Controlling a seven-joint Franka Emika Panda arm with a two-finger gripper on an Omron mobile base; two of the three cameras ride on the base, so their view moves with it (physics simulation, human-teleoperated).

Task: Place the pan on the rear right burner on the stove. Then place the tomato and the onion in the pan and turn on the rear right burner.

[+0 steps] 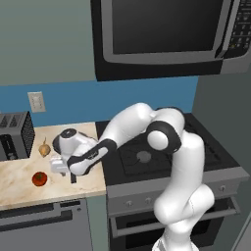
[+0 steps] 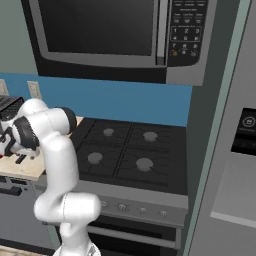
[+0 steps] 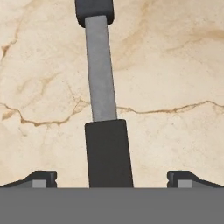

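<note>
Hand view: the hand (image 3: pixel 112 179) looks straight down on the marble counter (image 3: pixel 175 65), its two fingertips (image 3: pixel 41 178) spread wide apart, one on each side of the pan's handle (image 3: pixel 105 113), which runs up the middle of the frame between them, black at the near end and grey farther on; contact between tips and handle cannot be made out, and the pan's bowl is out of frame. Left base view: the arm reaches left over the counter beside the stove (image 1: pixel 162 157), the hand (image 1: pixel 63 169) low above the surface and hiding most of the pan; the onion (image 1: pixel 44 149) lies just left of the hand, the tomato (image 1: pixel 39 179) nearer the counter's front edge, and a toaster (image 1: pixel 14 135) stands at the far left. Right base view: the rear right burner (image 2: pixel 150 136) carries nothing on its grate.
</note>
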